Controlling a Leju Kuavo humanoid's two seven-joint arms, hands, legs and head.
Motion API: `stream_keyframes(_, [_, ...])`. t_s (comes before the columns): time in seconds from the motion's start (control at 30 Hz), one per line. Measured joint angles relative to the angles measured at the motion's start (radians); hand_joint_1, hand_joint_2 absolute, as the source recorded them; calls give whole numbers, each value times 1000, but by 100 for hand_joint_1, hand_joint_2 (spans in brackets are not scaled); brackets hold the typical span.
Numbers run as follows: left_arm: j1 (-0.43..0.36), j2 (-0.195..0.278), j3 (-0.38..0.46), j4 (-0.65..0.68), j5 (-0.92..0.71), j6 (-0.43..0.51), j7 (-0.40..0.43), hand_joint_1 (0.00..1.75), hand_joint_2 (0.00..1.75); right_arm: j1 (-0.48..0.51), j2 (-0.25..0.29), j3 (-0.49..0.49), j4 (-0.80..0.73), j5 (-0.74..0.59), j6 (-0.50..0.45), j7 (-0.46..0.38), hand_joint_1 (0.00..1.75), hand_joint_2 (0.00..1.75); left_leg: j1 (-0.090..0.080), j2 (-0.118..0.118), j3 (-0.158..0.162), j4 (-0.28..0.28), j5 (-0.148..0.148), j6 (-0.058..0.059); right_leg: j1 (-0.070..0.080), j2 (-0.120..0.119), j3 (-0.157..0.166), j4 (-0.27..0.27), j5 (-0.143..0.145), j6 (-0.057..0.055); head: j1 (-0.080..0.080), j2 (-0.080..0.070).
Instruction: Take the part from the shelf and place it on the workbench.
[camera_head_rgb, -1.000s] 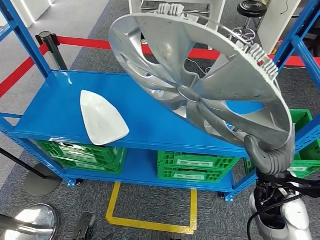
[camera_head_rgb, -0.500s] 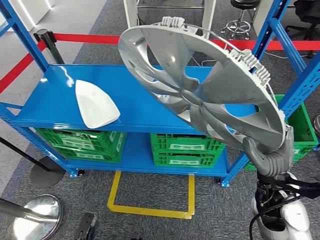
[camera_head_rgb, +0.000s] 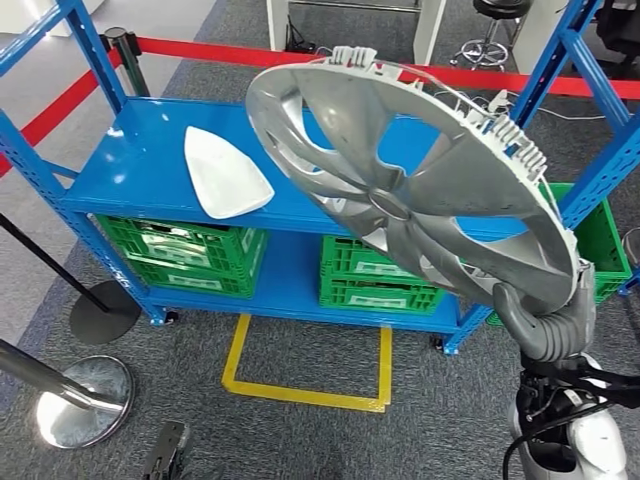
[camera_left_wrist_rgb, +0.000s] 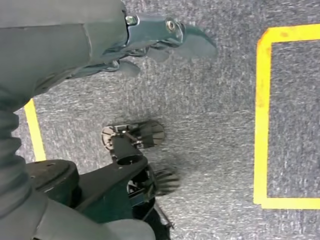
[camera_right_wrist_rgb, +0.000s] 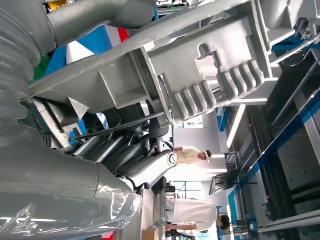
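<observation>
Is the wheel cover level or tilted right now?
Tilted. The wheel cover slopes down toward the right robot hand, which grips its lower rim.

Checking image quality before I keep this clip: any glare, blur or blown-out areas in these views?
Head view: sharp, with glare patches on the blue shelf and sheen on the wheel cover. Left wrist view: the carpet looks slightly smeared; the left hand is soft. Right wrist view: bright background washed out behind the right hand.

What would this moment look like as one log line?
right hand: grips wheel cover rim, lifted | left hand: holds nothing | white part: on shelf
</observation>
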Motion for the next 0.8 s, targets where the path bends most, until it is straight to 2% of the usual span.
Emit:
stream_keyframes(0.03, [0,0,0,0,0,0,0,0,175,0,0,-1,0,0,2,0,175,175,-1,0,-12,1,9,1,1,-2,-3,50,-20,0,0,0])
stream_keyframes(0.07, [0,-1,0,0,1,0,0,0,175,1,0,-3,0,0,4,-1,175,175,-2,1,-23,2,18,0,1,-2,8,69,-18,-2,0,0])
stream_keyframes(0.1, [0,-1,0,0,0,0,0,0,175,1,0,-5,0,0,8,-1,175,175,-3,1,-32,3,25,0,2,-3,37,46,1,-5,0,0])
stream_keyframes(0.13, [0,-1,0,0,0,0,-1,0,175,1,0,-7,0,0,12,-1,175,175,-4,1,-40,3,32,-1,3,-3,81,-9,27,-10,0,0])
stream_keyframes(0.2, [-1,-1,0,0,-1,0,-1,0,175,0,0,-13,0,0,18,-1,175,175,-6,1,-53,5,45,-7,8,-3,176,-152,44,-22,-1,0])
stream_keyframes(0.23, [-1,-1,0,0,-2,0,-2,0,175,0,0,-15,-1,0,20,-1,175,175,-6,0,-59,5,53,-11,10,-3,206,-201,41,-26,-1,0])
stream_keyframes(0.27, [-2,-2,0,0,-2,0,-2,0,175,-1,0,-17,-1,0,21,-2,175,175,-6,1,-64,4,61,-16,12,-3,219,-228,35,-29,-1,0])
stream_keyframes(0.33, [0,-1,0,0,-2,0,-4,0,175,1,0,-20,-1,1,21,-2,175,175,-4,-1,-73,1,75,-26,11,-3,213,-241,45,-36,-1,0])
stream_keyframes(0.4, [3,-1,1,0,2,0,-8,0,175,3,0,-24,-1,4,21,-2,175,175,-5,-3,-87,22,47,-39,5,-5,202,-248,63,-46,-3,0])
stream_keyframes(0.43, [4,0,3,0,5,2,-10,0,175,5,0,-25,-1,5,21,-2,175,175,-4,-4,-103,64,7,-45,1,-6,195,-250,71,-50,-5,0])
stream_keyframes(0.5, [5,-1,8,0,10,7,-15,0,175,14,0,-30,-1,7,20,-3,175,175,2,-4,-138,193,-82,-56,1,-8,177,-245,84,-55,-8,0])
stream_keyframes(0.53, [6,-1,10,0,11,9,-17,0,175,22,0,-33,-1,9,20,-4,175,175,5,-3,-151,255,-111,-60,0,-10,166,-242,92,-55,-8,0])
stream_keyframes(0.57, [8,-2,11,0,12,10,-19,0,175,29,0,-37,-1,10,19,-5,175,175,7,-3,-149,284,-111,-63,0,-10,155,-239,98,-53,-8,0])
stream_keyframes(0.6, [9,-2,11,0,12,11,-20,0,175,36,0,-40,-1,12,19,-6,175,175,9,-3,-130,277,-92,-64,-1,-10,144,-235,104,-51,-8,0])
stream_keyframes(0.63, [10,-2,12,0,12,11,-20,0,175,41,0,-42,-2,14,18,-6,175,175,10,-3,-97,239,-64,-65,-2,-10,133,-230,109,-47,-8,0])
stream_keyframes(0.67, [10,-2,13,0,12,11,-21,0,175,45,0,-44,-2,15,18,-7,175,175,11,-3,-52,178,-44,-64,-3,-10,122,-224,114,-42,-8,0])
stream_keyframes(0.7, [9,-2,13,0,12,11,-22,0,175,47,0,-47,-2,16,18,-7,175,175,11,-5,-8,112,-35,-62,-3,-10,112,-218,118,-37,-8,0])
stream_keyframes(0.73, [8,-2,14,0,12,10,-24,0,175,47,0,-49,-3,16,18,-8,175,175,10,-7,23,60,-37,-58,-3,-10,103,-212,124,-31,-8,0])
stream_keyframes(0.77, [7,-3,14,0,11,8,-27,0,175,47,0,-50,-4,16,18,-8,175,175,8,-9,39,27,-43,-52,-2,-10,94,-209,131,-24,-9,0])
stream_keyframes(0.8, [7,-3,14,0,9,6,-31,0,175,48,0,-52,-4,16,18,-9,175,175,6,-11,38,15,-45,-44,-2,-10,87,-207,139,-18,-8,0])
